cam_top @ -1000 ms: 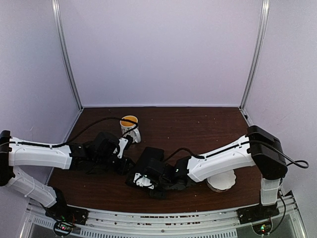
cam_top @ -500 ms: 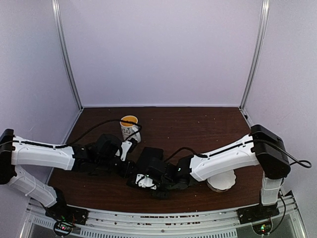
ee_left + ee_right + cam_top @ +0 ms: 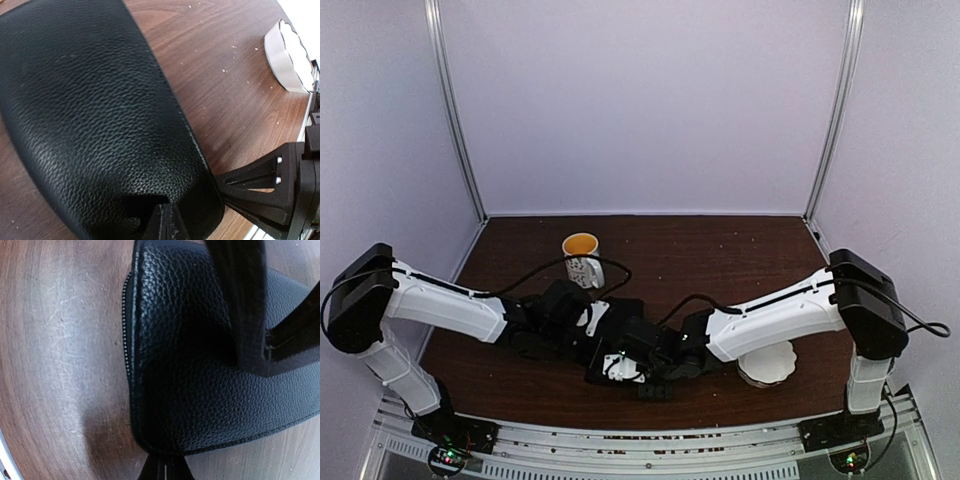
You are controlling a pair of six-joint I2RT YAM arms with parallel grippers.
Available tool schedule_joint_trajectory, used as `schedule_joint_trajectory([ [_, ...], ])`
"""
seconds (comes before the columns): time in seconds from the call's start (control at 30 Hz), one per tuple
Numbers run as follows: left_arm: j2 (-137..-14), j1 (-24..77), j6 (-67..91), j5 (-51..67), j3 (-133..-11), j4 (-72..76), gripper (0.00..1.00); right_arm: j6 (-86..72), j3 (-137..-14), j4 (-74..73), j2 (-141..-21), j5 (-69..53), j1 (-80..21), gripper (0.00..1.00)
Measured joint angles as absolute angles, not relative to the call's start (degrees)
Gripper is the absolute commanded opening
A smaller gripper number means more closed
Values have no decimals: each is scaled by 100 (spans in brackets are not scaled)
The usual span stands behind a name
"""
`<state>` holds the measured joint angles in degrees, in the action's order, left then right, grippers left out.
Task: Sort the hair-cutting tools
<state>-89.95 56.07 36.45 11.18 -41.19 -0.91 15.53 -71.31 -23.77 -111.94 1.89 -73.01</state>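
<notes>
Moved: left gripper has swung in from beside the mug and closed; right gripper has barely shifted.
Left: jaws pressed together at the near edge of the black zip case.
Right: jaws together, tips at its zipper rim.
Count: one case, one mug, one white dish right of both.
Tools: hair-cutting tools unseen; place cannot be told.

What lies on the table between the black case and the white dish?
Nothing: the left wrist view shows only bare table between the black case and the white dish.
</notes>
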Motion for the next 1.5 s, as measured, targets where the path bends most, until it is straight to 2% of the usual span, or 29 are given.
schedule_joint_trajectory([
  [0.43,-9373,5465,4018,1385,-4158,582,0,2158,-7279,-2727,-11201,-410,-6729,0],
  [0.87,-9351,5354,4246,996,-4012,1074,0,2445,-7754,-3238,-11469,-1243,-6296,0],
  [1.2,-9273,5470,4259,899,-3920,1031,0,1793,-7631,-2558,-11478,-1275,-5660,0],
  [1.5,-9365,5529,4252,985,-3940,1138,0,1581,-7583,-2307,-11472,-1326,-5614,0],
])
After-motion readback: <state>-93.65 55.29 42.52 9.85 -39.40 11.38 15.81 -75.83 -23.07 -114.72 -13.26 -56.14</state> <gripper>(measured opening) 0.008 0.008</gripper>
